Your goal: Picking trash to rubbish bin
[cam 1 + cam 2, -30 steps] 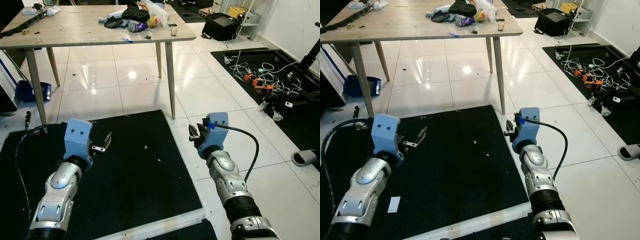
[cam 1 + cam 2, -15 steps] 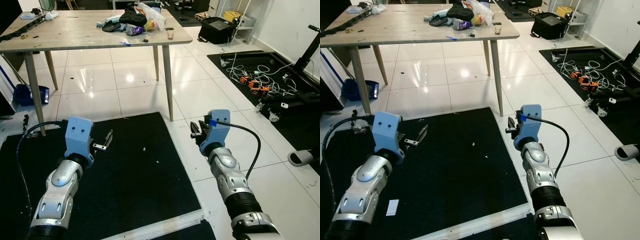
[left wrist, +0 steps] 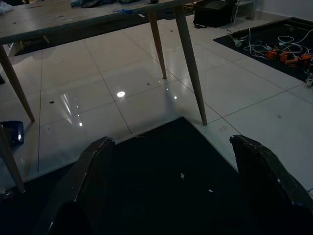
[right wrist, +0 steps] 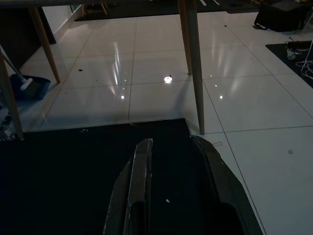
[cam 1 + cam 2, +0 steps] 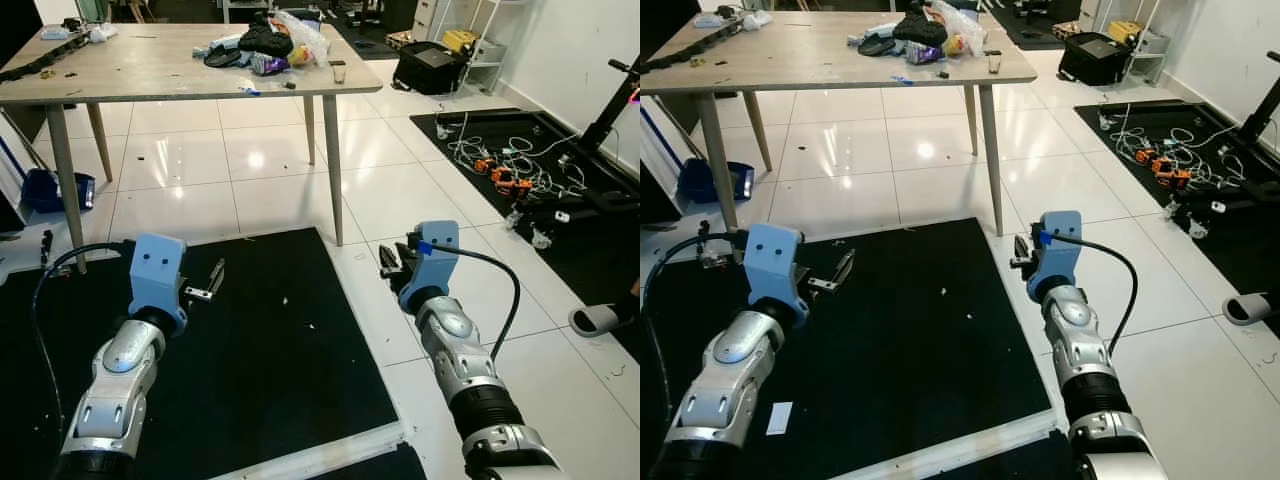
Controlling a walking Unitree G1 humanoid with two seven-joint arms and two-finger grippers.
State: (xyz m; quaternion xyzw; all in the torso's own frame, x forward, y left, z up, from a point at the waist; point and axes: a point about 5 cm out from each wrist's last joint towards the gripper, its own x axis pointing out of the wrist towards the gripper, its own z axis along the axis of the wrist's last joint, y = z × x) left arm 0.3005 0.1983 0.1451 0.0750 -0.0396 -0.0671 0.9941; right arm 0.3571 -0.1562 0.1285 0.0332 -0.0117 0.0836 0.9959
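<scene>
Trash (image 5: 265, 42) sits in a pile at the far right end of the table (image 5: 130, 70), by the far edge: dark cloth, clear plastic bag, a purple wrapper, a small glass near the right corner. No bin can be made out, so the drop point is unknown for now.

Left gripper (image 3: 171, 186) is wide open and empty, held over the black mat (image 5: 270, 350) near its left side. Right gripper (image 4: 173, 186) hangs over the mat's right edge, fingers nearly together with a narrow gap, nothing in it.

Judged step: approach to the table, no reach started. Both arms are well apart from the pile.

How to do it well, as a judgement:
- Walk round the near right table leg (image 5: 332, 170), not into it; the right arm passes closest.
- Stand at the right end so the pile is within reach of either arm.
- Open the right gripper before reaching.
- Take the wrapper or bag first; loose and light, an edge pinch should do. Leave the glass until it's clear it counts as trash.
- Locate the bin before lifting anything.

Containers: blue dustpan (image 5: 55, 188) on the tiles left of the table, contents not readable. Black case (image 5: 432, 66) beyond the table lies open, inside not visible.
</scene>
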